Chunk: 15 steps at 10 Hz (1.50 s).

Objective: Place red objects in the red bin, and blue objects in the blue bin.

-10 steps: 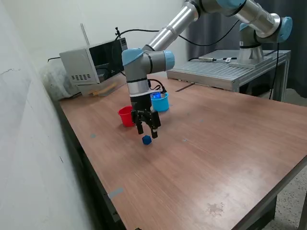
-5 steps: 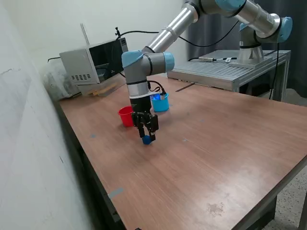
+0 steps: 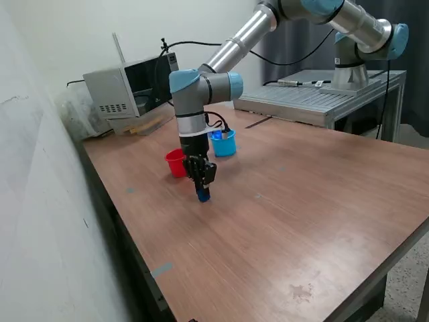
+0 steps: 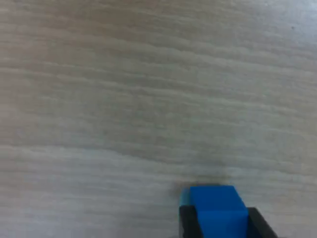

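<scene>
Gripper (image 3: 203,195) of mine was down at the wooden table (image 3: 301,201), its two fingers drawn in on the blue cube (image 4: 218,206). The wrist view showed that cube wedged between the dark finger pads, one on each side, resting at or just off the wood grain; I could not tell whether it had left the surface. In the exterior view the cube was partly hidden behind my fingers, with much of its blue showing below their tips.

A second before, I had hung above the cube with my fingers spread wide and the cube lying free on the table just beneath them. Half a second before, I had dropped so the fingers straddled it, not fully drawn in. At this moment they were narrowed to the cube's width. I judged that the grasp was made and that the carry could begin.

The blue bin (image 3: 224,143) stood behind my arm, toward the exterior view's right, and the red bin (image 3: 176,163) stood just beside my wrist on the exterior view's left. Neither cup had shifted across the three pictures. I judged the next move to call for a straight lift, clear of the red bin's rim, before swinging toward the blue one. No other cubes were visible on the table in either view.
</scene>
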Each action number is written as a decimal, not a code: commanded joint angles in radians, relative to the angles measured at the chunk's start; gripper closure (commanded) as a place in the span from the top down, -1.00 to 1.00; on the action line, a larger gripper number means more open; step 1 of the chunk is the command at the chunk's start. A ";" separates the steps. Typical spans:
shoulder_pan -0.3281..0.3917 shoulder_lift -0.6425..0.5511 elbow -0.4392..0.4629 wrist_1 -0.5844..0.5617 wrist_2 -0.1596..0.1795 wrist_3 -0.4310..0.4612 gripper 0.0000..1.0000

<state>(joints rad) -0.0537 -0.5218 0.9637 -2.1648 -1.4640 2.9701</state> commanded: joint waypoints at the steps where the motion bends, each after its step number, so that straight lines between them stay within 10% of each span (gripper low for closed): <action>1: 0.003 -0.070 0.007 0.017 -0.006 0.015 -1.00; 3: 0.003 -0.203 0.102 0.152 -0.019 0.055 -1.00; 5: 0.003 -0.288 0.179 0.276 -0.119 0.124 -1.00; 7: -0.011 -0.325 0.254 0.359 -0.127 0.130 -1.00; 9: -0.065 -0.337 0.291 0.423 -0.212 0.132 -1.00; 13: -0.169 -0.348 0.308 0.424 -0.326 0.199 -1.00; 15: -0.187 -0.348 0.305 0.421 -0.331 0.199 -1.00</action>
<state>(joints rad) -0.2233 -0.8692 1.2692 -1.7425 -1.7785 3.1591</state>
